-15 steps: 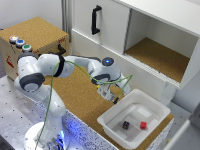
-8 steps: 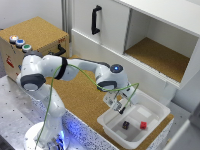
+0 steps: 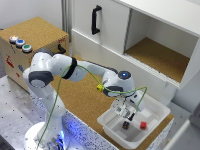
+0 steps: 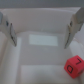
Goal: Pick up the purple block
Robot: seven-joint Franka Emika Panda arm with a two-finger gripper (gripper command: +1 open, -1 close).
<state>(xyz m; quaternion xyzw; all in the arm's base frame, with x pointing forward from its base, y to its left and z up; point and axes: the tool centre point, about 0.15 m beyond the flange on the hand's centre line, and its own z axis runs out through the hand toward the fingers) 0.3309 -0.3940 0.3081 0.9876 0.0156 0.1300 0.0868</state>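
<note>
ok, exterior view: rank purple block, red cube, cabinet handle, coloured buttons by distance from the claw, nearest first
Claw hangs over the white tray.
1. Purple block, in the tray, just below the claw.
2. Red cube, in the tray, exterior view's right.
3. Cabinet handle, up top.
4. Coloured buttons, far left.

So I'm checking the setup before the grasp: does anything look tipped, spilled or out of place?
Nothing stands out. The white tray sits flat on the cork surface, holding the purple block and the red cube apart from each other. The gripper hangs over the tray with its jaws open and empty.
</note>
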